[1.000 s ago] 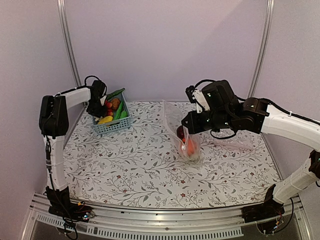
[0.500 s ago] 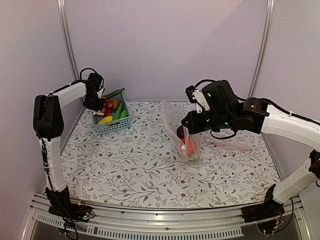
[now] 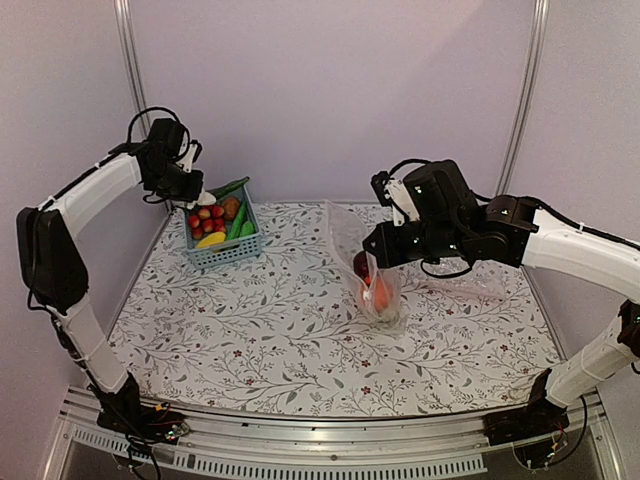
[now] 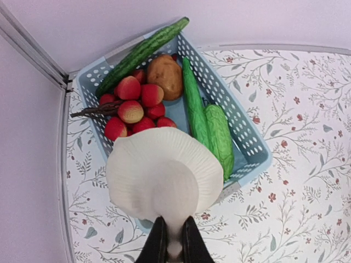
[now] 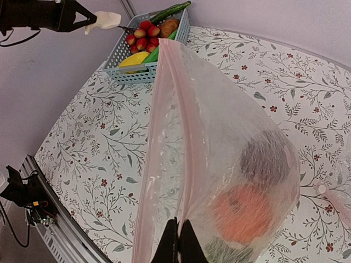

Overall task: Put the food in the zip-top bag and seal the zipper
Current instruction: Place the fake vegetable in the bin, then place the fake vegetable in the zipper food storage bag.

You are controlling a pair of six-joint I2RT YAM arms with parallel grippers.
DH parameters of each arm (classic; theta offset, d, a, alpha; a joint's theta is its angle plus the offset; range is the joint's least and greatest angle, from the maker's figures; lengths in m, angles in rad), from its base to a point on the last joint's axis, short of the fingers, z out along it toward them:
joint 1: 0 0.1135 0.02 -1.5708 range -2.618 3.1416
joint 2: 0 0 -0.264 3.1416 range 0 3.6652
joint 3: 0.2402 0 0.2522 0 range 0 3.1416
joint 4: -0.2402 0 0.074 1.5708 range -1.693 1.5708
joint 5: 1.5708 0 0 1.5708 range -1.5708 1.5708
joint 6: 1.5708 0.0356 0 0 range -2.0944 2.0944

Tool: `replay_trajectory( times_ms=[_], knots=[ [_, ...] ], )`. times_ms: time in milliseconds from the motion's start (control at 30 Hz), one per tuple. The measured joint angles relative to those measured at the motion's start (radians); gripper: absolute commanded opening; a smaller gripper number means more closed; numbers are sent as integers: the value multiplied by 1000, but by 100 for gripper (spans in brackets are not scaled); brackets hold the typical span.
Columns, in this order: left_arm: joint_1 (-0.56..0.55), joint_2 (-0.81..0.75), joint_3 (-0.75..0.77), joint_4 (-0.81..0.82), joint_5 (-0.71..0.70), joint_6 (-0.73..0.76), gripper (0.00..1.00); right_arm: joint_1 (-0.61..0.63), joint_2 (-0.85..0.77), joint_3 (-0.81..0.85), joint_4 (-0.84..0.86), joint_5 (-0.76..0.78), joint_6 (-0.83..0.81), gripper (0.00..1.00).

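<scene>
1. The zip-top bag [image 5: 219,109] sits near the middle of the table, its bottom resting on the cloth and one side of its mouth held up. Inside, a dark maroon round piece [image 5: 267,159] lies above an orange piece [image 5: 244,212].
2. The zipper [image 5: 184,137] is unsealed; its two pinkish edges stand apart.
3. The right gripper [image 5: 179,233] has its jaws pinched tight on one zipper edge. The right arm reaches in from the right, its forearm roughly level above the table.
4. The cream-white vegetable [image 4: 164,172] hangs in the air over one end of the blue basket [image 4: 249,148]. The left gripper [image 4: 174,241] has its jaws narrowed onto the stem, and the fanned cap points away from it.
5. The left arm is raised high, its wrist above the basket at the table's far-left corner.
6. The basket holds small red round fruits [image 4: 137,104], a brown potato-like piece [image 4: 164,76], two green vegetables and a yellow piece [image 3: 210,240]. A slim green cucumber [image 4: 145,52] leans over its rim.
7. A second clear bag [image 3: 478,285] lies flat under the right arm.
</scene>
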Motion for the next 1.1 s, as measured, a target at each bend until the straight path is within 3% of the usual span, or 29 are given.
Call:
replay_trajectory(
  times_ms=[400,667,1100],
  knots=[
    [-221,-296,-278,105,321,-139,7,0,40,61,-24,-19,1,0],
    [-349,-456,-380,222,486,-268,7,0,68,93,-51,-31,2,0],
    [-544,-422,-412,328,612,-406,6,0,80,102,-50,-35,3,0]
  ],
)
